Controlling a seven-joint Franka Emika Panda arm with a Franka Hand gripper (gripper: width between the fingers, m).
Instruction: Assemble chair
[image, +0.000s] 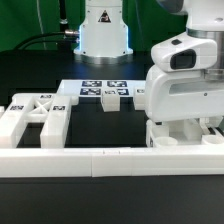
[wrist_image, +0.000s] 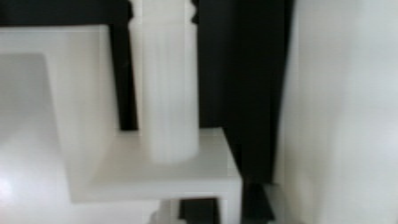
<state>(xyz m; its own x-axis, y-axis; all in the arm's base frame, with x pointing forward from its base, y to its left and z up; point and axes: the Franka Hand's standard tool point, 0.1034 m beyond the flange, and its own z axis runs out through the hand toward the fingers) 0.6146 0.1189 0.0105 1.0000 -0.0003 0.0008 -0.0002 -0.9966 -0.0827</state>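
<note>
Rising ribbed and round, a matte-white chair post (wrist_image: 169, 80) meets a blocky panel (wrist_image: 71, 175).

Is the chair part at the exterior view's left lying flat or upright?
Flat: the chair part rests broad side down on the table.

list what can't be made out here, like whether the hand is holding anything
- hand: in the exterior view its fingertips sit behind the border rail, so open, shut or holding cannot be told.
- ribbed post: in the wrist view it is blurred and cut off by the frame edge, so which part it is is unclear.
- chair parts at the exterior view's left: tags too small to read.
- marker board: in the exterior view one end is hidden by the arm.
</note>
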